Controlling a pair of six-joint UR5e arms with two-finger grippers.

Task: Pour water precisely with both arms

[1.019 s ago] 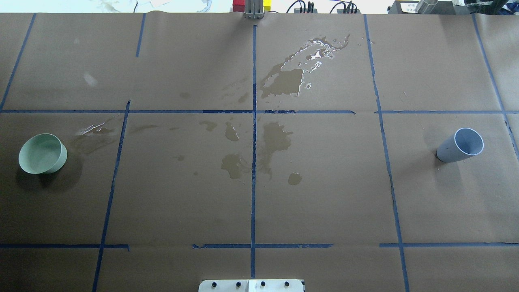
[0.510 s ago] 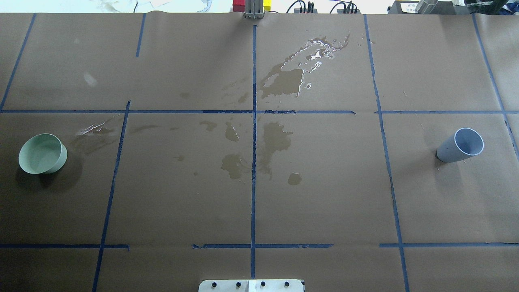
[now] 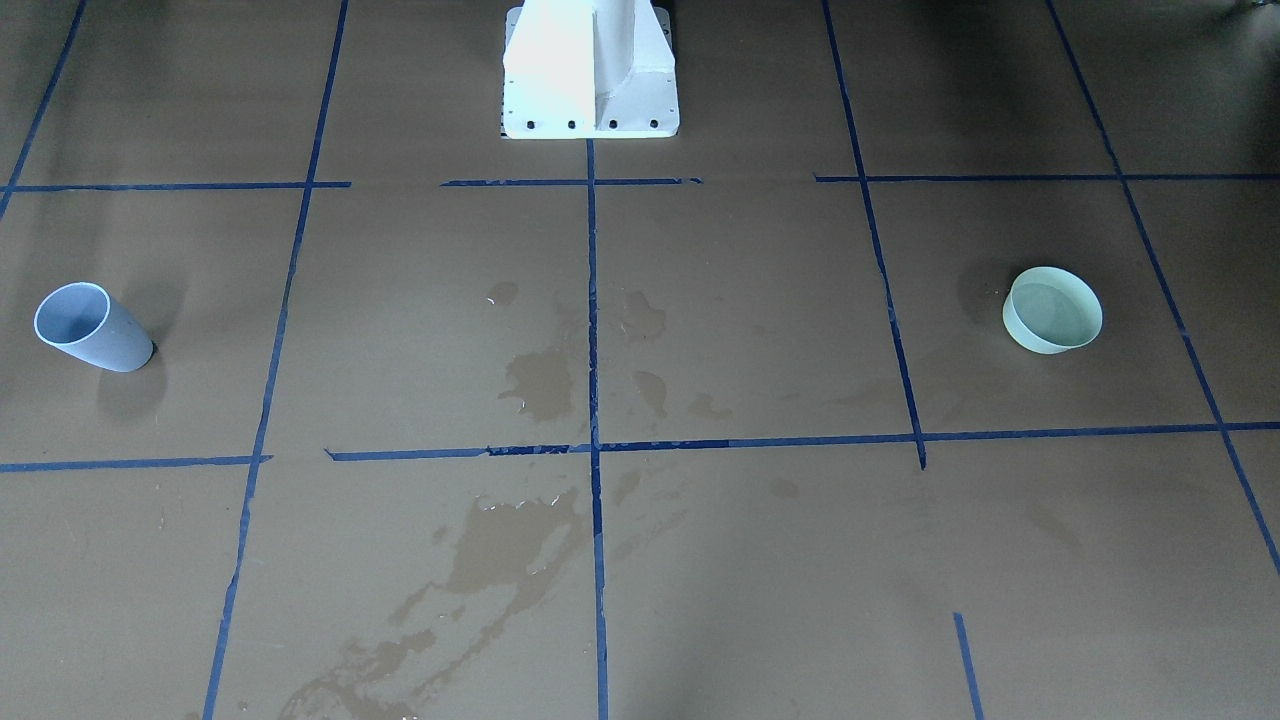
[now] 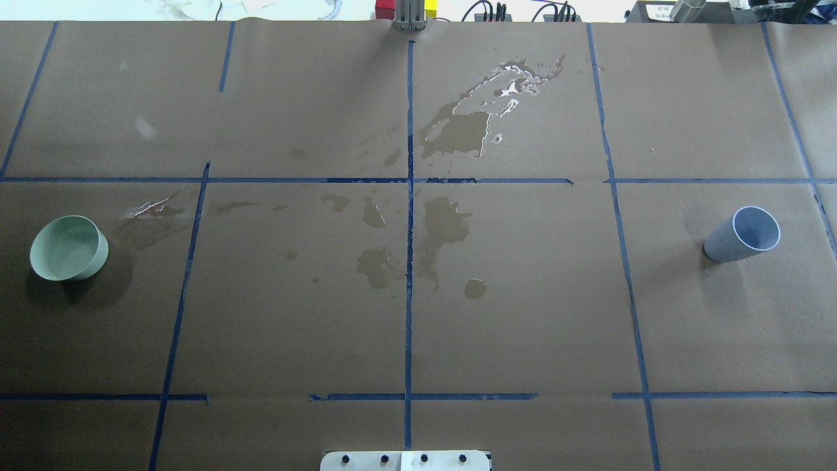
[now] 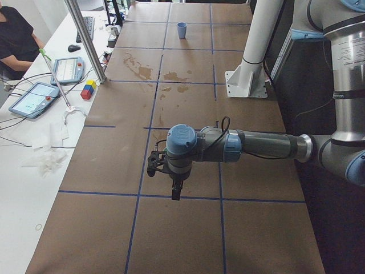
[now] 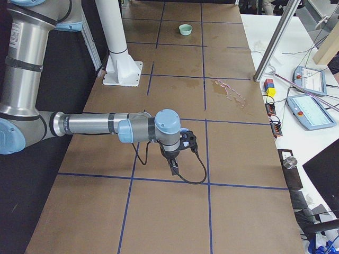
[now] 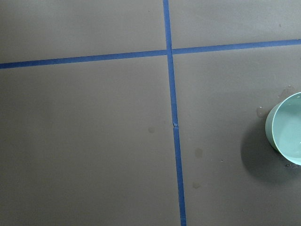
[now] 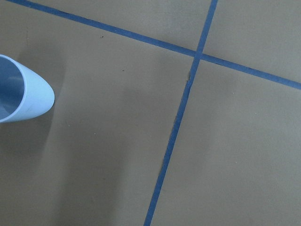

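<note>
A pale green bowl (image 4: 68, 248) stands at the table's left end; it also shows in the front view (image 3: 1052, 310) and at the left wrist view's right edge (image 7: 287, 129). A faint sheen of water (image 3: 1050, 305) lies inside it. A blue-grey cup (image 4: 742, 234) stands upright at the right end, and shows in the front view (image 3: 92, 328) and in the right wrist view (image 8: 23, 92). The left gripper (image 5: 175, 194) and the right gripper (image 6: 174, 169) show only in the side views, hanging over the table ends. I cannot tell whether either is open or shut.
Dark wet stains (image 4: 444, 226) and a glossy puddle (image 4: 484, 111) lie around the table's middle. The white pedestal (image 3: 590, 70) stands at the robot's edge. Tablets (image 5: 34, 98), coloured blocks (image 5: 88, 89) and a metal post (image 5: 85, 40) line the operators' side.
</note>
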